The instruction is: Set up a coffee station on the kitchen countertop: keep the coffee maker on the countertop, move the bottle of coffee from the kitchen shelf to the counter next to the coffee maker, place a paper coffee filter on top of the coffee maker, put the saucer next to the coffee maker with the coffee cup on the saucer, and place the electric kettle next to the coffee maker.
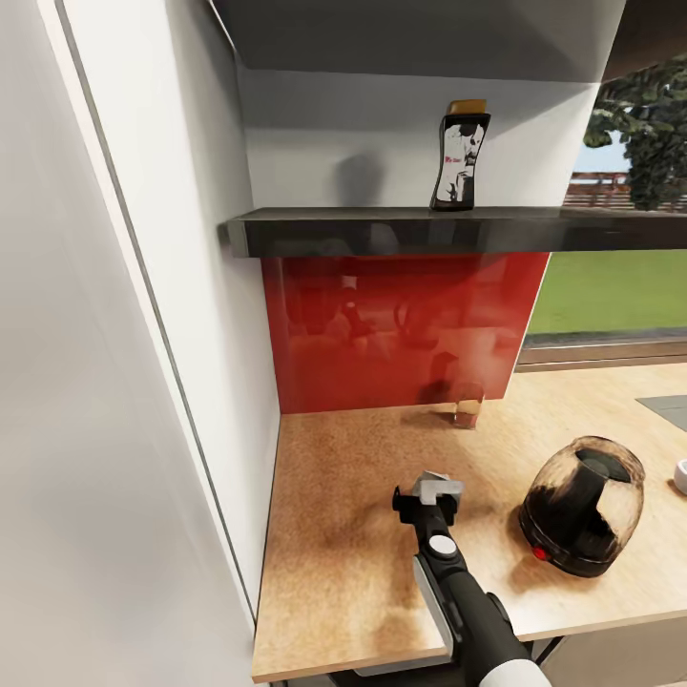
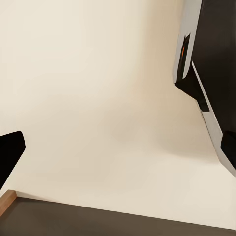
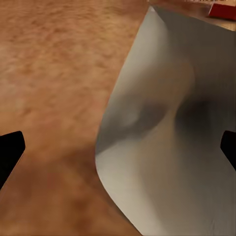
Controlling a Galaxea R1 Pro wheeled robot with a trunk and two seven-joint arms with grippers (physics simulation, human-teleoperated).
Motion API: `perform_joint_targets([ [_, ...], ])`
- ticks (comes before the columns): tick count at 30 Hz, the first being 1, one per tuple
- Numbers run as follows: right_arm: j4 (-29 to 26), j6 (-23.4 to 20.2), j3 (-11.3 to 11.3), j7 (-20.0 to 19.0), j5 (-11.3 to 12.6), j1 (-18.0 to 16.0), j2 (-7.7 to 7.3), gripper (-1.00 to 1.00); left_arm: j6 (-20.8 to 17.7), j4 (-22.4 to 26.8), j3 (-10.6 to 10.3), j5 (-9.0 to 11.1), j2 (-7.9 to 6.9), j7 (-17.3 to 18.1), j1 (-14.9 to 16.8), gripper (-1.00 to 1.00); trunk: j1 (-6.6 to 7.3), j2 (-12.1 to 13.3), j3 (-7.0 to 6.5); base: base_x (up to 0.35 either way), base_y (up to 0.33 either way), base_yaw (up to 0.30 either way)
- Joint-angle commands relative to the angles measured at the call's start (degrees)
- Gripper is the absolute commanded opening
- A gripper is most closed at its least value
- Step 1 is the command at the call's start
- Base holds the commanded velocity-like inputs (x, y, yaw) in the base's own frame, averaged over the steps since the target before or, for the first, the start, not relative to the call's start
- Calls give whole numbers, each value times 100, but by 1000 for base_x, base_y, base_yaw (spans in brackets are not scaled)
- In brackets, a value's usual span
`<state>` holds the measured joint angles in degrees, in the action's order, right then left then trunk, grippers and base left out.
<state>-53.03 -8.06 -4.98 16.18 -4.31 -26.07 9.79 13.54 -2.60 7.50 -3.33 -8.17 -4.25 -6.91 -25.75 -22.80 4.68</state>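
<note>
On shelf, 12 o'clock: bottle [image 1: 461, 155], upright, above red backsplash [image 1: 401, 329].
Counter [image 1: 363, 572], 4 o'clock: kettle [image 1: 582, 506], upright.
Counter, centre: right gripper [image 1: 431, 492], beside grey-white filter [image 3: 172, 132]; jaws wide either side.
Far right edge: cup [image 1: 680, 475].
Left gripper: fingertip [image 2: 9, 155] facing cream wall; opening unclear.

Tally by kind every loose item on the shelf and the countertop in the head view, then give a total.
Bottle of coffee on the shelf: 1
Electric kettle on the countertop: 1
Drinking glass by the red backsplash: 1
White item cut off at the picture's edge: 1
Paper coffee filter beside the right gripper: 1
Total: 5
</note>
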Motion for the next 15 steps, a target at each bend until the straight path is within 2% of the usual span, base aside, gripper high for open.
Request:
perform_joint_targets([
  [1, -11, -55, -13, 33, -45, -3, -2, 100, 34, -13, 41, -36, -1, -14, 5, 100, -4, -12, 11, 6, 0, 0],
  [8, -15, -48, -2, 35, -51, -3, -3, 100, 34, -13, 38, -36, -2, -14, 5, 100, -4, -12, 11, 118, 32, 0],
  [15, -14, -47, 10, 47, -53, -3, -3, 100, 34, -13, 32, -36, -1, -14, 5, 100, -4, -12, 11, 25, 5, 0],
])
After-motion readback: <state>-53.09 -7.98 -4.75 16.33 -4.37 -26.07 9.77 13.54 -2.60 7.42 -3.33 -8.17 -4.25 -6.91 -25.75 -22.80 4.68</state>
